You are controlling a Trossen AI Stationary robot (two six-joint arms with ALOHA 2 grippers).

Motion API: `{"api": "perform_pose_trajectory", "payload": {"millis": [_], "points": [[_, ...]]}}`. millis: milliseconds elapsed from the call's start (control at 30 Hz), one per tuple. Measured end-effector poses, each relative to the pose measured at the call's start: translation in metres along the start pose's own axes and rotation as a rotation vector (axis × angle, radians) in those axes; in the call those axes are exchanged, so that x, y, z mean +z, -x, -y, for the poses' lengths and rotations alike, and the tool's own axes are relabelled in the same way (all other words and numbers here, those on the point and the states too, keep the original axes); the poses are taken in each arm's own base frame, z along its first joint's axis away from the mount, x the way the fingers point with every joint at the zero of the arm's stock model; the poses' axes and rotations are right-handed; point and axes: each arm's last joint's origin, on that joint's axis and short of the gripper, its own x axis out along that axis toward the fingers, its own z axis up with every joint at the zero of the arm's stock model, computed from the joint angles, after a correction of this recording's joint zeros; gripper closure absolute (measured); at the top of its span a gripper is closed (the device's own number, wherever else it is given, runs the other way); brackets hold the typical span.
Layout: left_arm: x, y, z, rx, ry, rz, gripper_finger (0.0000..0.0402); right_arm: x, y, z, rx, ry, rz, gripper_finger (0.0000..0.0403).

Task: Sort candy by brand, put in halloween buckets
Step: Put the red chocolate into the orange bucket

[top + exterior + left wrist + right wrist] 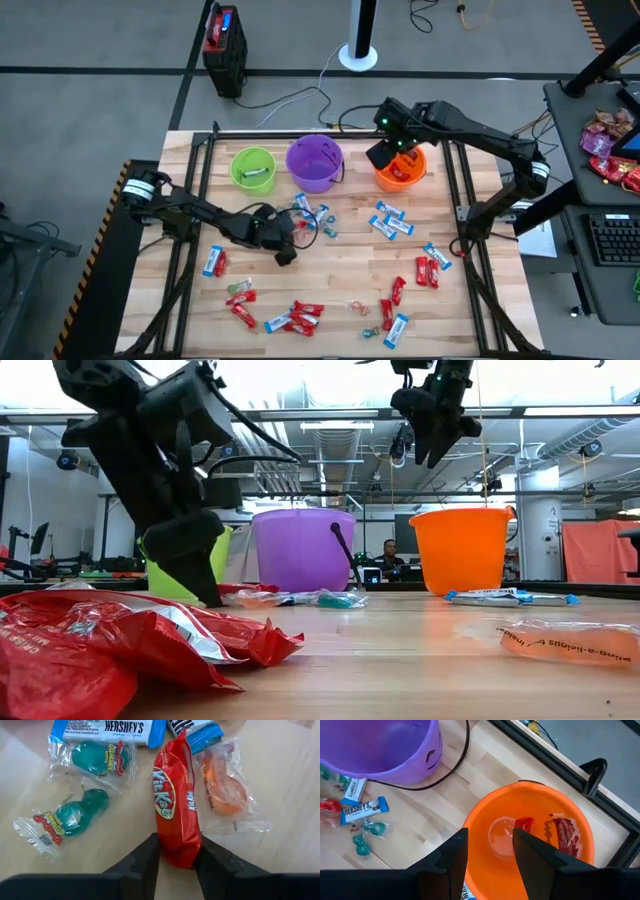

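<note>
We count three buckets (316,163): green, purple, orange. The left gripper (176,862) straddles a red candy (176,807). The right gripper (489,851) hangs open, empty.

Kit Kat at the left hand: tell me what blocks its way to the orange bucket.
The left hand straddles the red Kit Kat on the table. The right hand hangs directly over the orange bucket, blocking its opening. Otherwise only flat scattered candies lie between.

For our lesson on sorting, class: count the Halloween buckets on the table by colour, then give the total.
Lime green bucket: 1
Purple bucket: 1
Orange bucket: 1
Total: 3
</note>
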Motion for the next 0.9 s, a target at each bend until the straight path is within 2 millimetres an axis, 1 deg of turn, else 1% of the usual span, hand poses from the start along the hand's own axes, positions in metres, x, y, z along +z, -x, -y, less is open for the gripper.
{"api": "perform_pose_trajectory", "payload": {"millis": [133,167,267,367,467,567,667,733,833,900], "points": [[-0.001,0.0,-0.001,0.001,0.0,-0.001,0.038,0.0,0.0,-0.001,0.001,-0.013,0.0,0.0254],[-0.001,0.0,-0.001,-0.003,0.003,-0.003,0.0387,0.0,0.0,-0.001,0.001,-0.013,0.0,0.0254],[0.001,0.002,0.0,-0.032,-0.003,-0.018,0.0389,0.0,0.0,-0.001,0.001,-0.019,0.001,0.0255],[0.002,0.01,0.001,-0.069,-0.021,-0.04,0.0395,-0.001,0.0,-0.002,0.002,-0.023,0.001,0.0255],[0.008,0.025,-0.002,-0.126,-0.051,-0.009,0.0396,-0.001,0.001,-0.003,0.006,-0.006,0.003,0.0255],[0.016,0.047,-0.007,-0.209,-0.093,0.044,0.0398,-0.003,0.002,-0.01,0.022,0.082,0.009,0.0255],[0.026,0.076,-0.016,-0.265,-0.088,0.12,0.0399,-0.007,0.004,-0.025,0.11,0.236,0.025,0.0255],[0.034,0.096,-0.024,-0.291,-0.074,0.182,0.0399,-0.008,0.008,-0.041,0.226,0.351,0.065,0.0255],[0.047,0.125,-0.036,-0.324,-0.038,0.277,0.04,-0.01,0.016,-0.075,0.463,0.551,0.187,0.0255],[0.058,0.144,-0.042,-0.329,-0.027,0.363,0.04,-0.01,0.019,-0.1,0.536,0.631,0.302,0.0255]]}}
